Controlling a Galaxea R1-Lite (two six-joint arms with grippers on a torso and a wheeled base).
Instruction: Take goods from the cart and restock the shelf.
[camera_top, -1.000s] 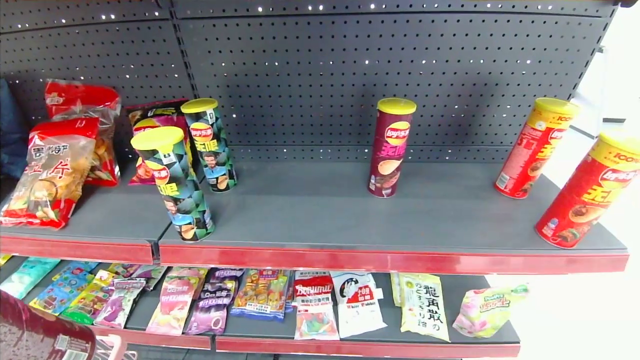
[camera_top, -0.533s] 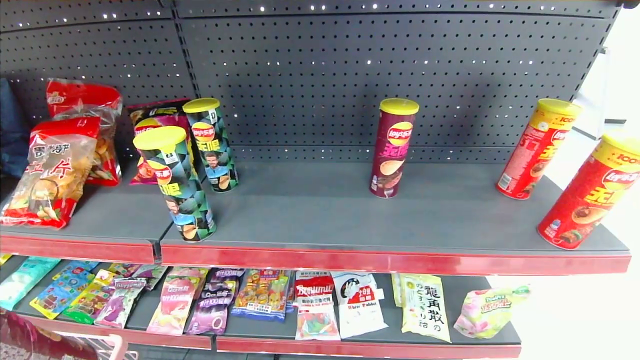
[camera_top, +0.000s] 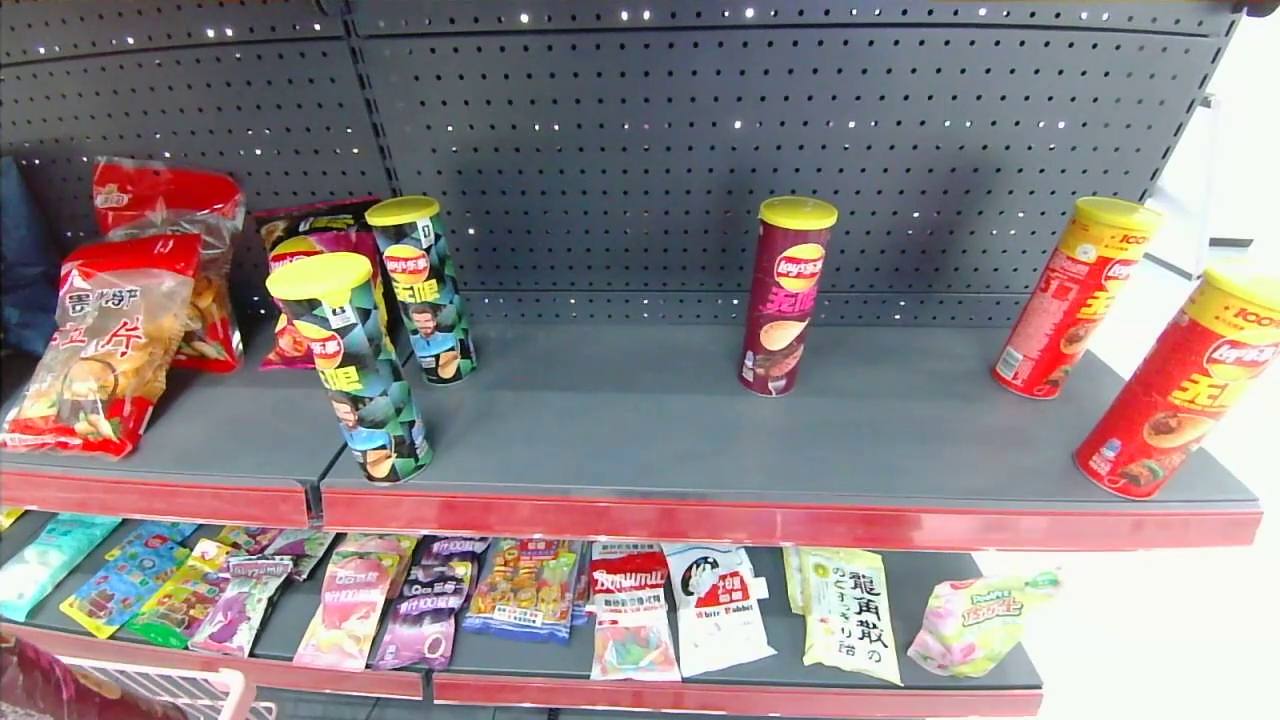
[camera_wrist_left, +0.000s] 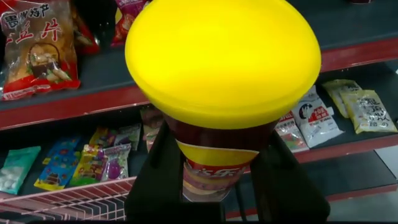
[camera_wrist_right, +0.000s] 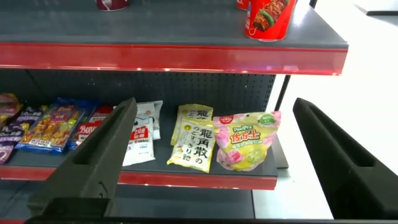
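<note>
My left gripper (camera_wrist_left: 217, 186) is shut on a maroon chip can (camera_wrist_left: 214, 168) with a wide yellow lid (camera_wrist_left: 222, 59); its fingers clamp the can's body from both sides, in front of the shelves and above the cart. My right gripper (camera_wrist_right: 217, 165) is open with nothing between its fingers (camera_wrist_right: 99, 162), level with the lower shelf. The upper shelf (camera_top: 780, 520) carries another maroon can (camera_top: 785, 295) near the middle, two red cans (camera_top: 1075, 295) at the right, and two green-black cans (camera_top: 350, 370) at the left.
Red snack bags (camera_top: 100, 340) lean at the upper shelf's far left. Several flat candy packets (camera_top: 630, 610) line the lower shelf, a pink-green bag (camera_wrist_right: 245, 140) among them. The pink wire cart rim (camera_top: 215, 685) shows at the bottom left. Bare shelf lies either side of the maroon can.
The maroon can at the head view's bottom-left corner has dropped lower, nearly out of the picture, leaving more of the pink cart rim showing. The view itself shifted slightly early on.
</note>
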